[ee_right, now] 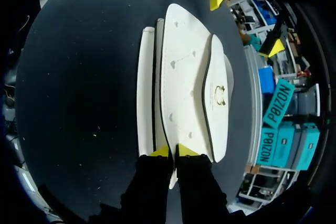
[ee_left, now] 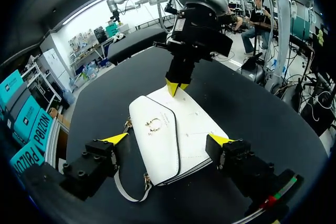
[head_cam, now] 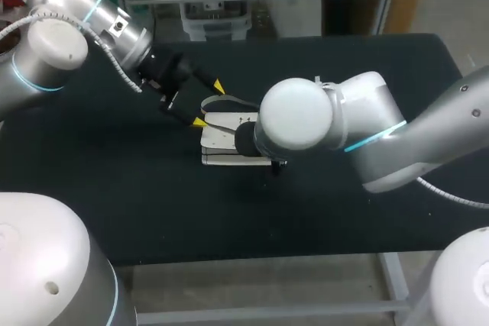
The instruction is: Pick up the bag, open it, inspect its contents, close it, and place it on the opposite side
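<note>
Currently right gripper fingers are together, pinched on the bag edge — left gripper fingers are wide apart, straddling the flap end. Bag lies flat, mid-table. I'd anchor with right, close left on the flap lip and peel slowly — avoid the strap. Count: one bag, one clasp, one strap, two grippers.

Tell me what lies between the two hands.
The white handbag, shown in the left wrist view; the right hand grips its far edge.
</note>
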Robot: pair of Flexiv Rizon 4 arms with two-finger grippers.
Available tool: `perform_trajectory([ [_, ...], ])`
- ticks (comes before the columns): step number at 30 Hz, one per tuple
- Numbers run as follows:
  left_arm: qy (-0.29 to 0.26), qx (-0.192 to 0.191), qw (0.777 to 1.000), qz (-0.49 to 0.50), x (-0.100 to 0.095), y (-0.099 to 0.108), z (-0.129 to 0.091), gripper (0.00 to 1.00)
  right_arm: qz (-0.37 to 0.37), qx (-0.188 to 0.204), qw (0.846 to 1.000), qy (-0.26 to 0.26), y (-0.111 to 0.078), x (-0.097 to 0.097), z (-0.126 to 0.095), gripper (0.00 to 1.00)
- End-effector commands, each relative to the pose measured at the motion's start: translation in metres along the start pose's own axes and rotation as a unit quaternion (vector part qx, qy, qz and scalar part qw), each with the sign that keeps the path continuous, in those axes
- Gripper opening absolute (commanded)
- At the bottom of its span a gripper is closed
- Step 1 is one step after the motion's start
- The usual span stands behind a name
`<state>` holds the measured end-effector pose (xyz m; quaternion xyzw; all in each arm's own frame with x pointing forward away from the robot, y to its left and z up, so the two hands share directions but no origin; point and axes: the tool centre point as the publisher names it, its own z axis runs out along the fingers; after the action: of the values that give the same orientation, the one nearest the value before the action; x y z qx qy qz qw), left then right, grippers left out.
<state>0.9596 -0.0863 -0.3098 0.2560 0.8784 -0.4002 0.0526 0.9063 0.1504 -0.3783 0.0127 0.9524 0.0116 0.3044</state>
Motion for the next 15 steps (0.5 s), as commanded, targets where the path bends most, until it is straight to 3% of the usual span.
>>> perform_trajectory([
  [1, -0.019, -0.001, 1.000, 0.001, 0.004, -0.001, 0.001, 1.00, 0.001, 0.004, 1.000, -0.001, 0.002, 0.000, 0.002, 0.00],
  [15, -0.051, -0.009, 0.990, 0.129, 0.011, -0.011, 0.028, 1.00, 0.001, 0.004, 1.000, -0.001, 0.002, 0.000, 0.002, 0.00],
])
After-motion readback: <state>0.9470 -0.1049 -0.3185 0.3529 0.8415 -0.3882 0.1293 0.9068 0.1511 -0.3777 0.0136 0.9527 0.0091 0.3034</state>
